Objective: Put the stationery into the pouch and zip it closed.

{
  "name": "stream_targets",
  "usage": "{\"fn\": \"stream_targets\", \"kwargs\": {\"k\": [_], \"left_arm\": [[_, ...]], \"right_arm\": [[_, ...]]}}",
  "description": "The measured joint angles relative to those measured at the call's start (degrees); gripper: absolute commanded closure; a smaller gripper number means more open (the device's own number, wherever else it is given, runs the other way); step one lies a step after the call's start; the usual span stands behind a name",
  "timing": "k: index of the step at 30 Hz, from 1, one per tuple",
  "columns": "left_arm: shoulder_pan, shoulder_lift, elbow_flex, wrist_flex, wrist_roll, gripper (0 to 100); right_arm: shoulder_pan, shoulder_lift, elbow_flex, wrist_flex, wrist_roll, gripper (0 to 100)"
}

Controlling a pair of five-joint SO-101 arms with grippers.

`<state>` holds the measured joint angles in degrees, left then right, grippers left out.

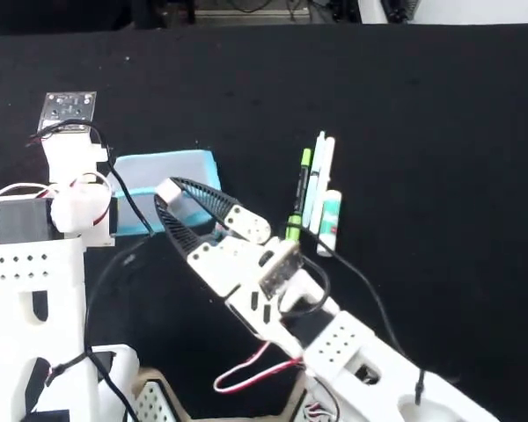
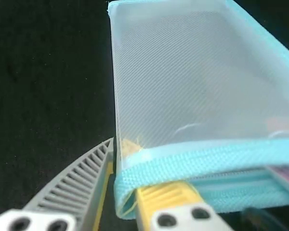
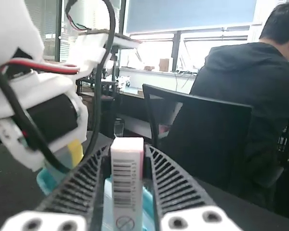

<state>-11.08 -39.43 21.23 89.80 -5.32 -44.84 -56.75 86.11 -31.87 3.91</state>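
Note:
A light blue mesh pouch (image 1: 172, 167) lies left of centre on the black table. My left gripper (image 2: 121, 144) is shut on the pouch (image 2: 197, 82) at a corner of its teal zipper edge, a yellow-padded finger (image 2: 166, 199) under the upper lip. My right gripper (image 1: 165, 194) hangs over the pouch's near edge, shut on a white eraser (image 1: 168, 188). The right wrist view has the barcoded eraser (image 3: 126, 178) upright between the black fingers (image 3: 82, 185). A green pen (image 1: 299, 189), white pens (image 1: 319, 176) and a small tube (image 1: 330, 221) lie together to the right.
The left arm's white body (image 1: 75, 207) stands close beside the right gripper over the pouch. A small metal plate (image 1: 68, 107) is mounted on the left arm. Black cloth (image 1: 440, 141) stretches open to the right of the pens.

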Motion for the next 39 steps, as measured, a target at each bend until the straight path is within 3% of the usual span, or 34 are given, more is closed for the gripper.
{"fn": "stream_targets", "kwargs": {"k": [23,31,39], "left_arm": [[0.0,0.0,0.0,0.0,0.0,97],[0.0,0.1,0.1,0.0,0.0,97],[0.0,0.1,0.1,0.0,0.0,97]], "right_arm": [[-0.3,-44.1,8.9,41.4,0.0,98.6],[-5.6,-46.1,10.3,45.0,11.7,98.6],[-5.6,-36.7,2.9,47.8,9.7,98.6]]}}
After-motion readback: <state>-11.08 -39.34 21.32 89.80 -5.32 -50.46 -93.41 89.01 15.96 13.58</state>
